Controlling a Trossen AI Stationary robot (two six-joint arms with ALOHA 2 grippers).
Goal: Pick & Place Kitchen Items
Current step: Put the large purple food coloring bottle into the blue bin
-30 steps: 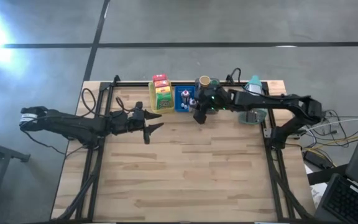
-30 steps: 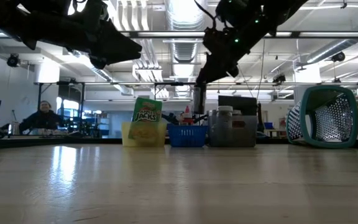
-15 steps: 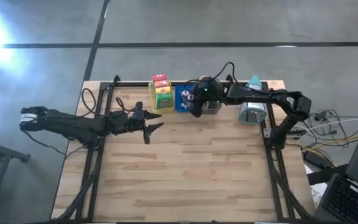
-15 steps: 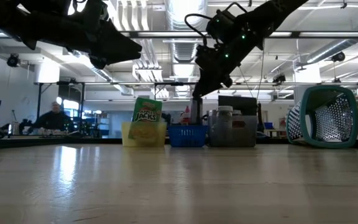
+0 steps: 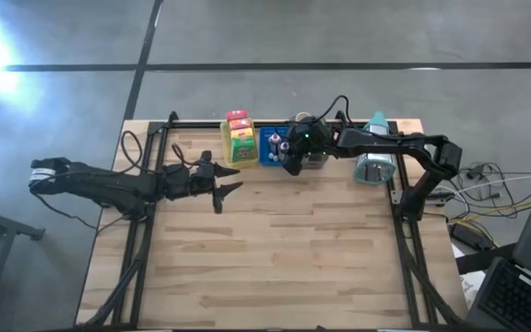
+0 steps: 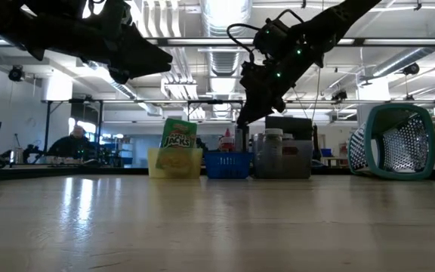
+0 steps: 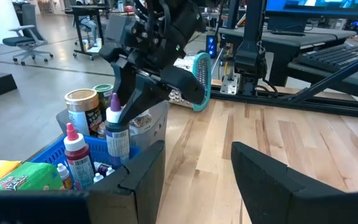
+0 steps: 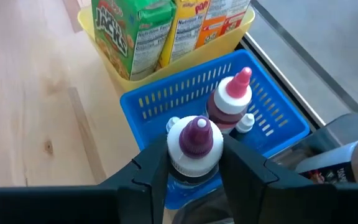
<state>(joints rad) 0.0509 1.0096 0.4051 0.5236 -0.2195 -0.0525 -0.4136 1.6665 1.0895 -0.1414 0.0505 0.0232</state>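
A slim dark bottle [image 8: 194, 155] with a white collar and purple tip is clamped in the right gripper [image 8: 194, 177], angled down over the slotted blue plastic tray [image 8: 278, 134]. The left gripper [image 5: 221, 187] hovers mid-table, fingers apart, empty.

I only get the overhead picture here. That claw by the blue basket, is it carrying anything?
Observer: Yes. The right claw is shut on a bottle with a purple tip.
Operator: Is it inside the blue basket?
Observer: It hangs at the blue basket edge; a bottle with a pink tip stands inside.
Operator: And the other claw?
Observer: The left claw waits open, holding nothing.
Operator: What's the green box?
Observer: A Jacks cereal box in the yellow tray.
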